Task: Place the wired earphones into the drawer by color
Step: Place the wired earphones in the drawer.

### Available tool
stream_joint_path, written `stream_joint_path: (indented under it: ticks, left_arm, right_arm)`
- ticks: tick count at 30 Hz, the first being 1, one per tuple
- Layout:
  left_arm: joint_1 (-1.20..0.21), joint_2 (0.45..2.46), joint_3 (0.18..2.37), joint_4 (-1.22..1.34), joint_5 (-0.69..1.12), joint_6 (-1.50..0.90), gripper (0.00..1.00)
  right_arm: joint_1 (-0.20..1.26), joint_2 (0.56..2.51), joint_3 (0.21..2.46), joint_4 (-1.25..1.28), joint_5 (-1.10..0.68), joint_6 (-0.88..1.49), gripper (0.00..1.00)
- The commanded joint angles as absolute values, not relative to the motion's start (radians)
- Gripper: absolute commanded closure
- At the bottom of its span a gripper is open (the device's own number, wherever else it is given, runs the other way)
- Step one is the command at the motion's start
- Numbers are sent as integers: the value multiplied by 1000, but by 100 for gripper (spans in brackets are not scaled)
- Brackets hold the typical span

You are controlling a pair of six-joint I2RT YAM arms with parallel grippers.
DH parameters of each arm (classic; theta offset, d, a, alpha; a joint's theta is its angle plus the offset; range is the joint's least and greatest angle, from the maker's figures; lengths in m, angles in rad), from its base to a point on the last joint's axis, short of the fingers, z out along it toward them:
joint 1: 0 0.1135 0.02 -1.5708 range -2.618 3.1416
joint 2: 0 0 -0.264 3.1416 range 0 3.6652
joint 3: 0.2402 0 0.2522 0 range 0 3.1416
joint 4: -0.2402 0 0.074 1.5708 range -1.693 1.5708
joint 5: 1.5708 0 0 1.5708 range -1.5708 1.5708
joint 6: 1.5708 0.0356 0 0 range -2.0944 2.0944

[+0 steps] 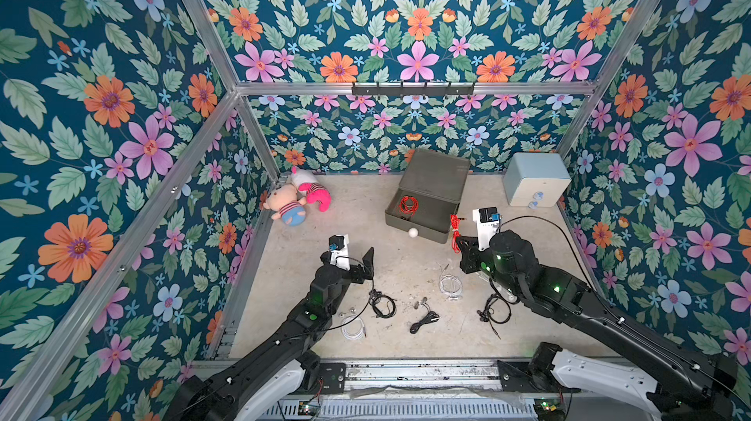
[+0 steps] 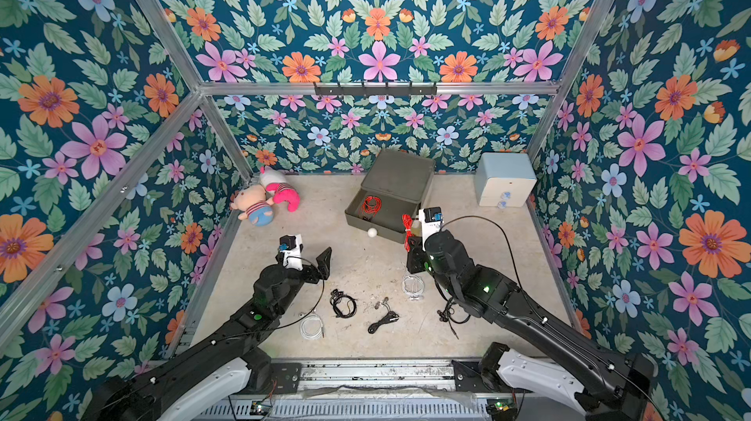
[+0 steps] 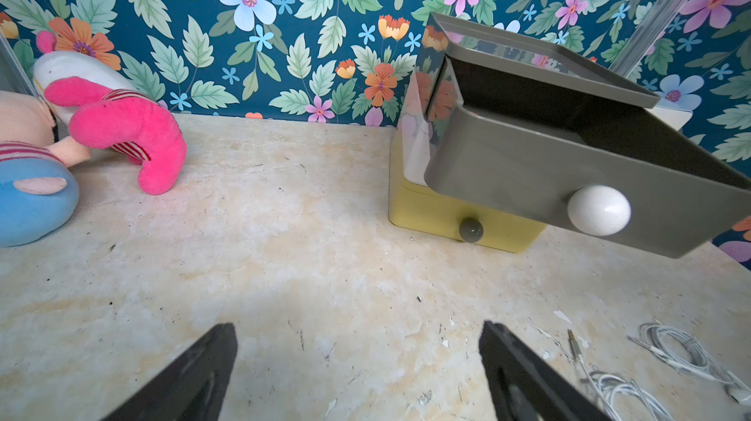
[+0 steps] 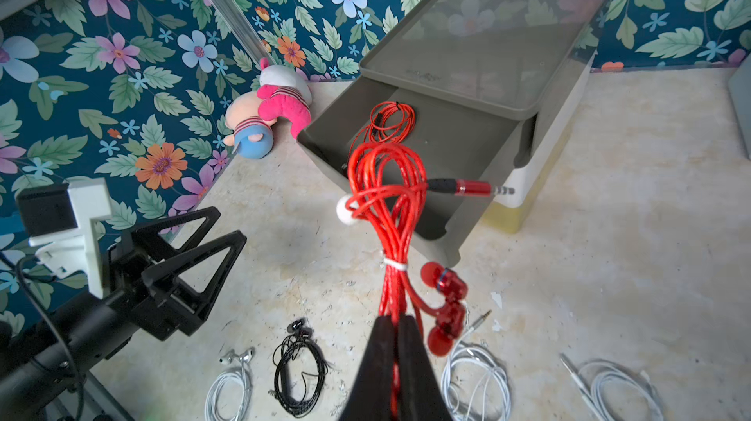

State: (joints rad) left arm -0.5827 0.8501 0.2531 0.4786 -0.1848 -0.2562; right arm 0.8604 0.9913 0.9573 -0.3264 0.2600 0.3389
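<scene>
Right gripper [image 4: 396, 319] is holding a red coiled earphone bundle [image 4: 388, 195] up near the front of the pulled-out grey plastic top drawer [image 4: 459, 143].

Its jaws are pressing together on the bundle's tied lower end, with the loops standing beyond the fingertips and the red metal earbuds [image 4: 447, 305] hanging just beside them (the red-sleeved plug is sticking out sideways). Ahead of this gripper, the small three-tier plastic drawer box [image 3: 430, 212] is sitting with its white ball knob [image 3: 599, 210] facing the arm, and a second red coiled bundle [image 4: 392, 122] is lying inside the open tier. Below and behind the fingers, a white coiled bundle [image 4: 451, 370] and a black coiled bundle [image 4: 300, 374] are lying on the beige stone-look tabletop [image 4: 609, 236]. Off to its side, the left gripper [image 3: 357, 325] is hovering over bare tabletop, jaws spread wide with nothing between them.
</scene>
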Motion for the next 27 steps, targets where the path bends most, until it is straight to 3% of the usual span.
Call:
stream_joint_path:
  ticks: [1, 14, 27]
  left_arm:
    - [-582, 858, 253, 508, -178, -241, 1]
    - [-581, 868, 256, 509, -180, -234, 1]
    - [-582, 864, 259, 505, -179, -235, 1]
  right_arm:
    - [795, 1039, 988, -253, 140, 268, 100]
    - [683, 1313, 1160, -197, -16, 185, 100]
    - [629, 1529, 1355, -358, -68, 65, 100]
